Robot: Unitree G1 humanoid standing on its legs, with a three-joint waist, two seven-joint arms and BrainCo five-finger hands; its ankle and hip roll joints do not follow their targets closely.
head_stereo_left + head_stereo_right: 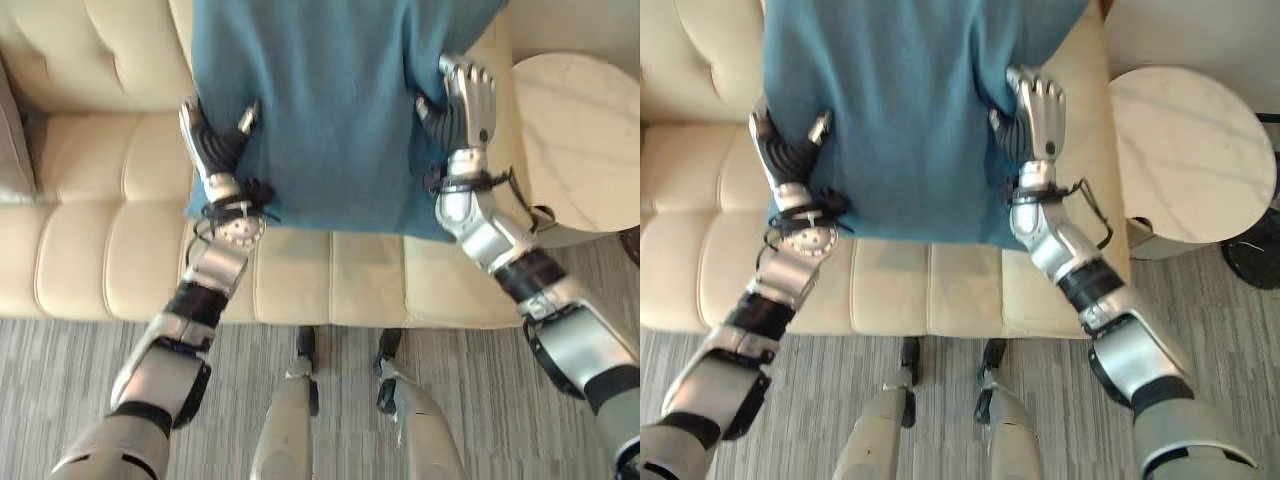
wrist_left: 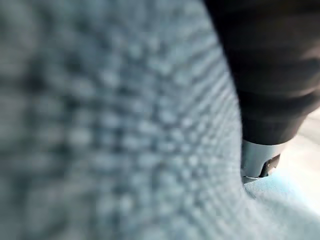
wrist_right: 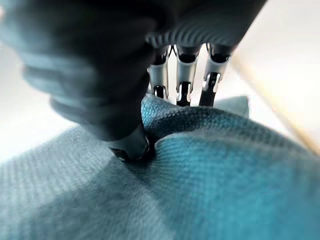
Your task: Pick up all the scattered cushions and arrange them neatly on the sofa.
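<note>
while both robot hands (image 1: 215,140) (image 1: 465,100) grip teal cushion (image 1: 330,110) above sofa (image 1: 90,230), round table (image 1: 580,150) beside.

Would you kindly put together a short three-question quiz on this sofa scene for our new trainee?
1. True or false: the teal cushion lies on the grey floor.
2. Which hand pinches a fold of the cushion's cloth between thumb and fingers? A: left hand. B: right hand. C: a person's hand.
3. Fill in: beside the sofa, on the robot's right, stands a round white ____.

Key:
1. False. It is above the cream sofa, held at both side edges.
2. B. The right wrist view shows the thumb and fingers gathering a ridge of cloth.
3. Table.
</note>
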